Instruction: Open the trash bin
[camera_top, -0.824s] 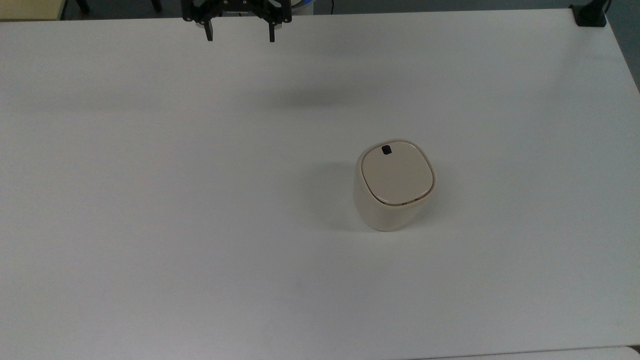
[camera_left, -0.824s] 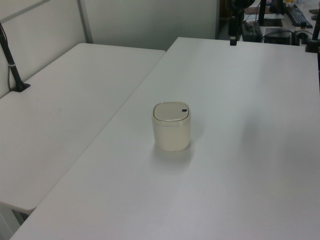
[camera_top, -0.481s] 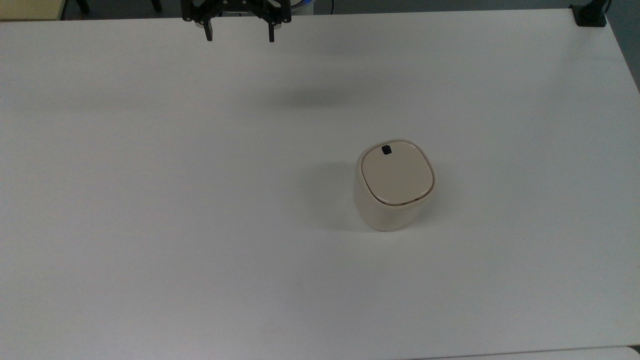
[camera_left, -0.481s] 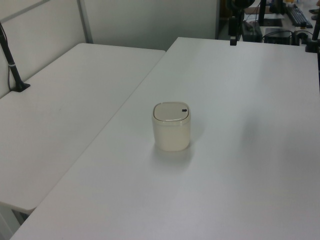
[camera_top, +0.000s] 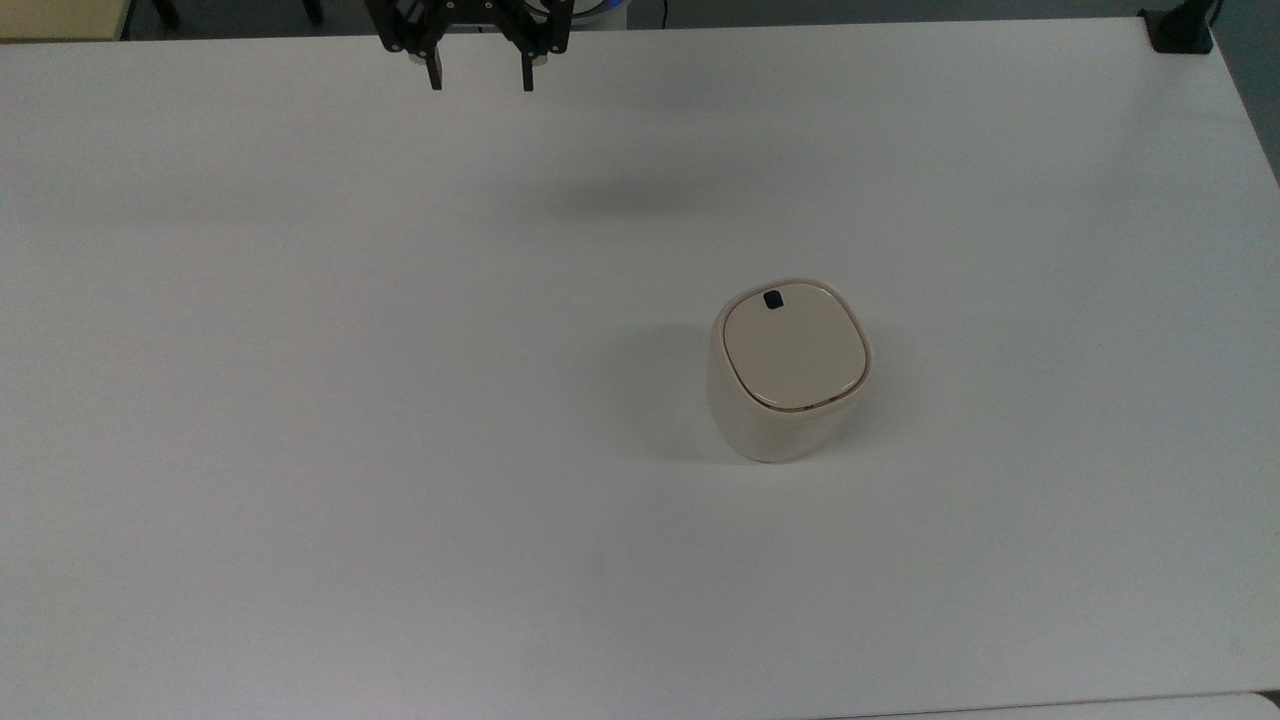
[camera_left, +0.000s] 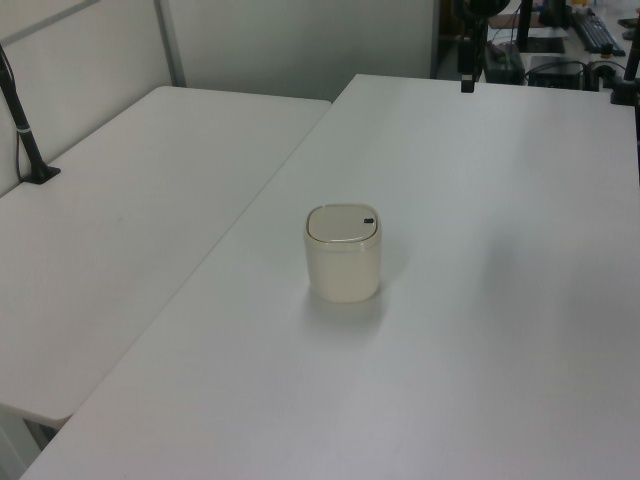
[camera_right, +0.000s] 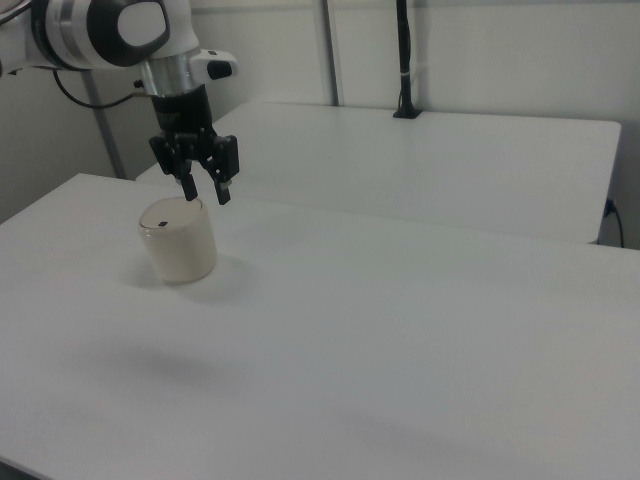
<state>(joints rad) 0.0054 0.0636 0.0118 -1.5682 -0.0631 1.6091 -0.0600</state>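
The trash bin (camera_top: 790, 370) is a small cream, rounded-square tub standing upright on the white table, right of centre in the top view. Its flat lid (camera_top: 793, 348) is down, with a black latch button (camera_top: 773, 299) at the edge nearer the arm. The bin (camera_left: 343, 254) sits mid-table in the left view and towards the right view's left (camera_right: 178, 243). My gripper (camera_top: 480, 82) hangs open and empty above the table's far edge, well apart from the bin towards the top view's upper left. It also hangs above the table in the right view (camera_right: 206, 192), fingers pointing down.
A black clamp mount (camera_top: 1180, 30) sits on the table's corner at the top view's upper right. A second white table (camera_left: 130, 220) adjoins on the left view's left, with a black pole (camera_left: 25, 130) clamped to it. White tabletop (camera_top: 350, 400) surrounds the bin.
The gripper's fingers have drawn closer together, though still apart, and the gripper has otherwise stayed in place in the top view. The bin has not moved.
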